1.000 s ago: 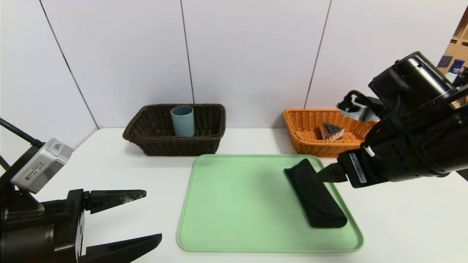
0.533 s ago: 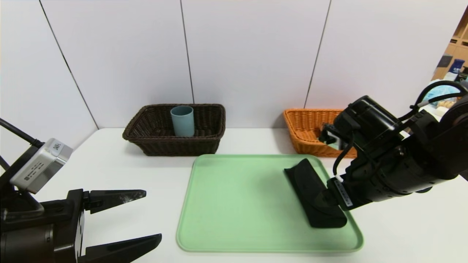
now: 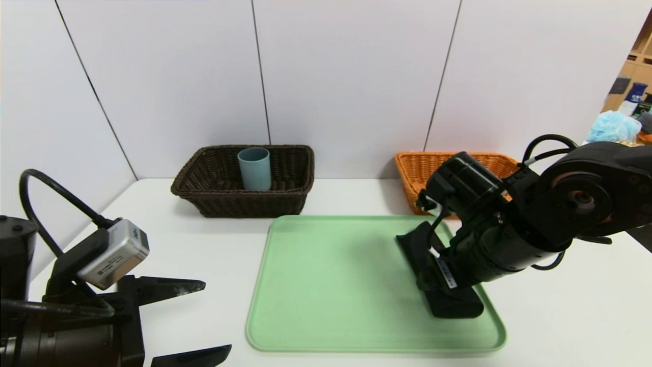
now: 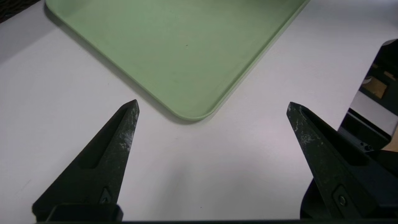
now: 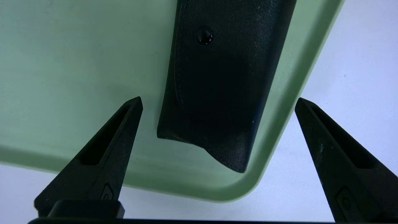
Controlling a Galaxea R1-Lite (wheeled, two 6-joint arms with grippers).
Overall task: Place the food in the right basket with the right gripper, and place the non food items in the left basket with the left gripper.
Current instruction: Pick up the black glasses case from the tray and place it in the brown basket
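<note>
Since 1 second ago, we record that the right gripper [image 5: 217, 102] has travelled from beside the orange basket [image 3: 420, 176] down over the black glasses case [image 3: 438, 275]. Its fingers are spread wide, 1 on each side of the case's end, gripping nothing. We find the case lying flat along the right edge of the green tray [image 3: 326, 285], near that tray's front right corner. The left gripper [image 4: 211, 105] has shifted slightly; it hangs released above the white table [image 3: 178, 239], just off the tray's front left corner. We note 1 blue cup [image 3: 254, 168] standing upright in the dark brown basket [image 3: 204, 196].
</note>
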